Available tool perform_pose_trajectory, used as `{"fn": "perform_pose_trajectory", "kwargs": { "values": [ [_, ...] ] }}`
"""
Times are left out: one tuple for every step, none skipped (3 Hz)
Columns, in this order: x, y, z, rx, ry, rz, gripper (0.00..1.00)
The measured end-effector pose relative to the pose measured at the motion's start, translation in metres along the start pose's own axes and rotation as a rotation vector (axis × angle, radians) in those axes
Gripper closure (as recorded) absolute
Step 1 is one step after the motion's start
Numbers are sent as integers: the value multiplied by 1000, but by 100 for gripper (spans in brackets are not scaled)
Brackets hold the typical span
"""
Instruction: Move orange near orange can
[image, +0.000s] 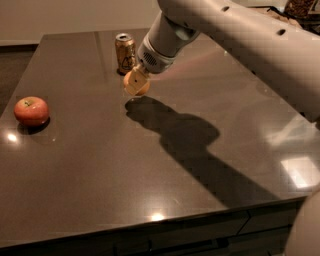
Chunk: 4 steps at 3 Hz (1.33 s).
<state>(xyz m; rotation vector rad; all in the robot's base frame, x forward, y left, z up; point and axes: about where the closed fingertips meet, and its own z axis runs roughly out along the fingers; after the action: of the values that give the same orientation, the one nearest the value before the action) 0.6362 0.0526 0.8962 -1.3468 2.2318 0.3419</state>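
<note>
Pincer (135, 82) position is what you should check first: it sits over the far left-of-centre part of the worktop (100, 170), at the tip of your pale arm (240, 35), which reaches in from the upper right. Its tan fingers (133, 82) are pinching the orange (144, 89), and part of the fruit's yellow-orange skin shows past them on the right and near side. The orange is just beside the orange can (125, 53), slightly nearer to you and a little to its right. You cannot tell whether fruit and can touch, but the fruit hangs above the worktop. The can stands upright with its silver top showing and a dark emblem on its side. Your arm's shadow (175, 130) starts right under the fruit and runs toward the near right. A red apple (31, 110) lies well apart, at the left edge of the worktop.
</note>
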Motion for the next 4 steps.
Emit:
{"fn": "perform_pose_trajectory", "kwargs": {
  "values": [
    [-11,-27,14,50,-10,45,100],
    [-24,-43,26,81,-14,66,100],
    [-35,-63,40,106,-13,91,100],
    [-36,-62,47,94,-12,94,100]
  ]
}}
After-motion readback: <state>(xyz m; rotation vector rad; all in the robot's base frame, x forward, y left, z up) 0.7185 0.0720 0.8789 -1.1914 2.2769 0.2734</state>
